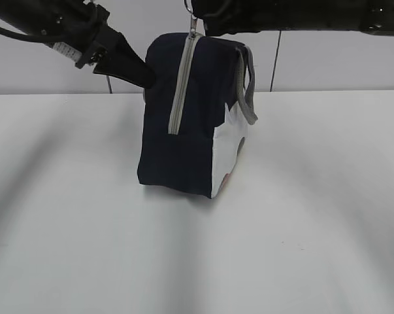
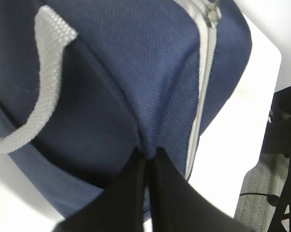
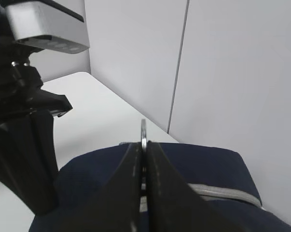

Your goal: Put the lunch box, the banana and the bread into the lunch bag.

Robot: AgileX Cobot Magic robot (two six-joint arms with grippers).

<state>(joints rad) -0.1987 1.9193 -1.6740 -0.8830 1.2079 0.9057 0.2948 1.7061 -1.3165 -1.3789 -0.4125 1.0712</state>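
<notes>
The dark navy lunch bag (image 1: 183,124) stands on the white table with its grey zipper strip (image 1: 178,85) running down the near face and a grey strap handle (image 1: 249,85) on its right. My left gripper (image 1: 146,78) is shut, pinching a fold of the bag's navy fabric (image 2: 146,151) at its upper left side. My right gripper (image 1: 195,23) is shut on the metal zipper pull (image 3: 143,134) at the bag's top. The lunch box, the banana and the bread are out of view.
The white table (image 1: 301,216) spreads round the bag. A pale panelled wall (image 1: 327,59) stands behind. In the right wrist view the left arm's dark wrist and grey camera housing (image 3: 44,29) sit close at the left.
</notes>
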